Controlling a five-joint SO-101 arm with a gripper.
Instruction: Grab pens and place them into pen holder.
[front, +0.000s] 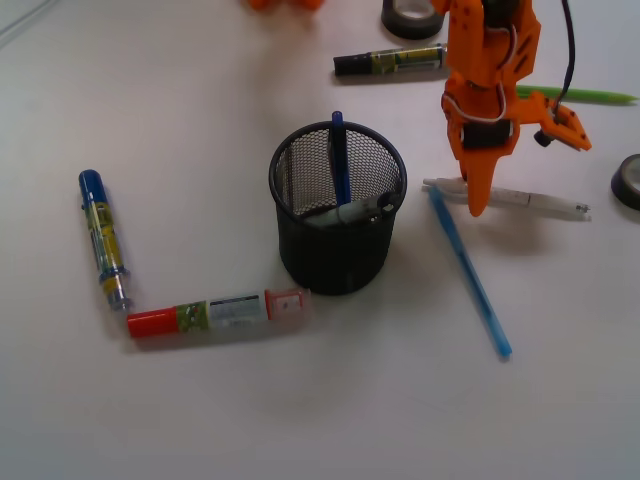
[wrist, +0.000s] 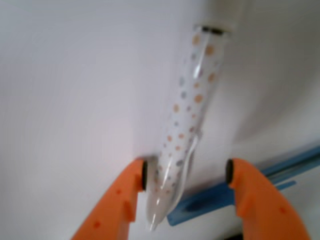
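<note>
The black mesh pen holder (front: 330, 255) stands mid-table with a dark navy pen (front: 339, 160) and a silver-grey pen (front: 350, 212) inside. To its right lie a white pen (front: 540, 200), a light blue pen (front: 472, 275) and, farther back, a lime green pen (front: 590, 96). My orange gripper (front: 480, 200) is down over the left end of the white pen. In the wrist view the gripper (wrist: 186, 172) is open and straddles the dotted white pen (wrist: 187, 120), which lies against the left pad. The light blue pen (wrist: 210, 200) crosses just beneath.
Thick markers lie around: blue-capped (front: 102, 235) at the left, red-capped (front: 215, 313) in front of the holder, black-capped (front: 390, 61) at the back. Black tape rolls sit at the back (front: 410, 18) and the right edge (front: 628, 180).
</note>
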